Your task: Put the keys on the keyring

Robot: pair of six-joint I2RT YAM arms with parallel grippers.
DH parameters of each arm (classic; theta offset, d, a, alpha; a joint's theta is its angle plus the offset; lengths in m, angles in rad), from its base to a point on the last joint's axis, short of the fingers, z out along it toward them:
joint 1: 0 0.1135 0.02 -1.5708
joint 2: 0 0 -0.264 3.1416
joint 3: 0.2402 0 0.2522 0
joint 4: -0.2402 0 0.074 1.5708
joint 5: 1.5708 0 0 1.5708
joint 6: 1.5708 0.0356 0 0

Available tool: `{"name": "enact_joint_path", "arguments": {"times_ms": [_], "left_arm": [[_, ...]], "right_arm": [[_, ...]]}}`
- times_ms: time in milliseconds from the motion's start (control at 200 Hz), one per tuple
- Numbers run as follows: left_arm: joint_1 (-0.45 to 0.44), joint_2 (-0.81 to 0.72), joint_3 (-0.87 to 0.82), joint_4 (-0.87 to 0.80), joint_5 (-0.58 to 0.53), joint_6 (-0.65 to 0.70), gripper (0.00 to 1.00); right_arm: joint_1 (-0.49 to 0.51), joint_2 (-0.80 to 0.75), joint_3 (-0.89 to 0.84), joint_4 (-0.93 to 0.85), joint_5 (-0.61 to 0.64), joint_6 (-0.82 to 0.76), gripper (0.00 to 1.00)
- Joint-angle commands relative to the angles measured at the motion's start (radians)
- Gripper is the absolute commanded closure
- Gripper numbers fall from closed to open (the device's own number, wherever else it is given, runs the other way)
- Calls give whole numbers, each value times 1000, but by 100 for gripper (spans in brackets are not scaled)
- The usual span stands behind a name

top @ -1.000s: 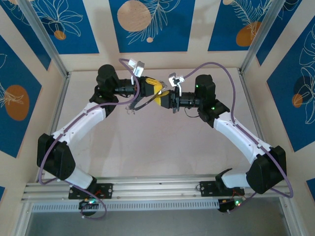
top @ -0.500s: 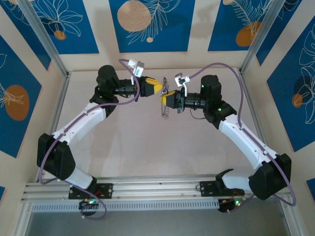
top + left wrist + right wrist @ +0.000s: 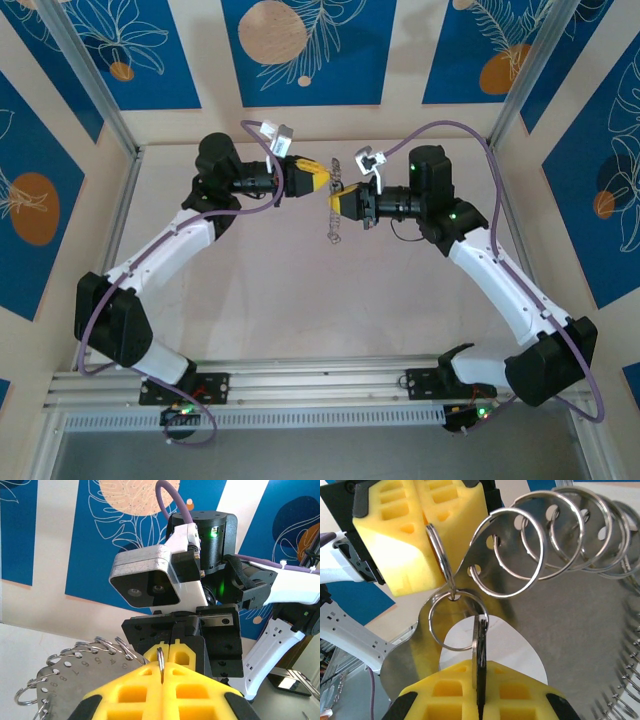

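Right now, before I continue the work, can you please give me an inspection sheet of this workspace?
Surface: pale table, arms raised above it.
Job's things: keyring, a silvery plate edged with wire rings, held in the air; key, dark, edge-on, on a small ring.
Clutter: nothing seen.
Grippers: left gripper shut on one ring of the keyring; right gripper shut on the key.
Cables: purple cables loop along both arms.
Surroundings: blue patterned panels, metal frame.

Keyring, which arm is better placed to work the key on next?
Right. The right tool pinches the key at a small ring; the left tool just holds the keyring.
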State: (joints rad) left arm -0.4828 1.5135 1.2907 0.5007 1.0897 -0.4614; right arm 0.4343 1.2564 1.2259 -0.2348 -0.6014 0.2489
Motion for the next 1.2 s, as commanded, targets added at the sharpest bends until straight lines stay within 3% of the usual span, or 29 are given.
{"name": "enact_joint_path", "arguments": {"times_ms": [0, 390, 725, 1030, 1195], "left_arm": [[-14, -25, -1, -30, 13, 43, 100], [-33, -50, 30, -309, -82, 249, 100], [-32, -62, 30, -376, -120, 305, 100], [-33, -64, 33, -390, -138, 316, 100], [-33, -62, 36, -386, -139, 312, 100]], "right_arm": [[10, 13, 76, -38, 1, -44, 100], [26, 70, 205, -256, 90, -109, 100], [15, 53, 278, -428, 221, -167, 100], [-3, 32, 297, -463, 230, -181, 100], [0, 29, 286, -439, 156, -171, 100]]}}
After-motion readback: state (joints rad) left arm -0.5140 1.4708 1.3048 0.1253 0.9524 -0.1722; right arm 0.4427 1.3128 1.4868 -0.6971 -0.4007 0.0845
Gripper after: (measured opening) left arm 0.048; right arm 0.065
